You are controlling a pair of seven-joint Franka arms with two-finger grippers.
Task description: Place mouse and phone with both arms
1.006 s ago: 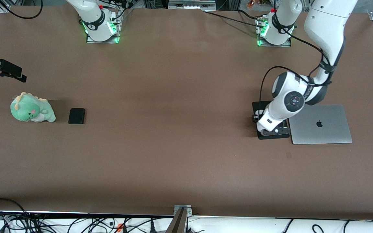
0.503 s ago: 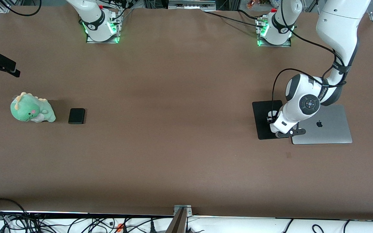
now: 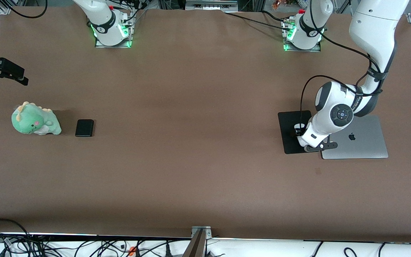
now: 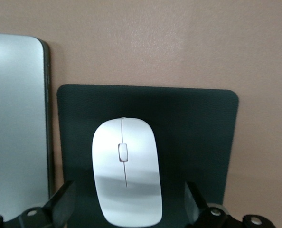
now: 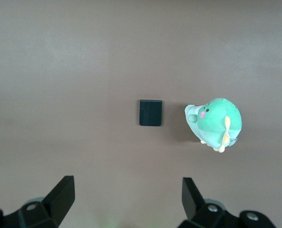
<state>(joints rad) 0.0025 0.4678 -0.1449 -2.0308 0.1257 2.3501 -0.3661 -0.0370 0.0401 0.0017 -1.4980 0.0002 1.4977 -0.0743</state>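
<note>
Jaws: both pairs are spread wide and hold nothing; the left gripper (image 4: 126, 211) has a finger on either side of the mouse without touching it, and the right gripper (image 5: 126, 202) hangs high over the right arm's end of the table.
Table (image 3: 191, 142): plenty of bare brown surface, so a dropped item would simply land flat.
Laptop (image 3: 353, 137): closed, just beside the pad; I'd worry the left gripper clips its edge if it drifts sideways as it lifts away.
Pad (image 4: 198, 123): black, lying under the mouse; a finger dragging on it could shift it.
Toy (image 5: 214, 121): green dinosaur plush close beside the phone; a finger coming down there could knock it.
Mouse (image 4: 126, 171): resting on the pad; its glossy shell could skid if a finger brushes it.
Phone (image 5: 150, 112): flat on the table near the toy, low and thin, so a grip could slip off it.
</note>
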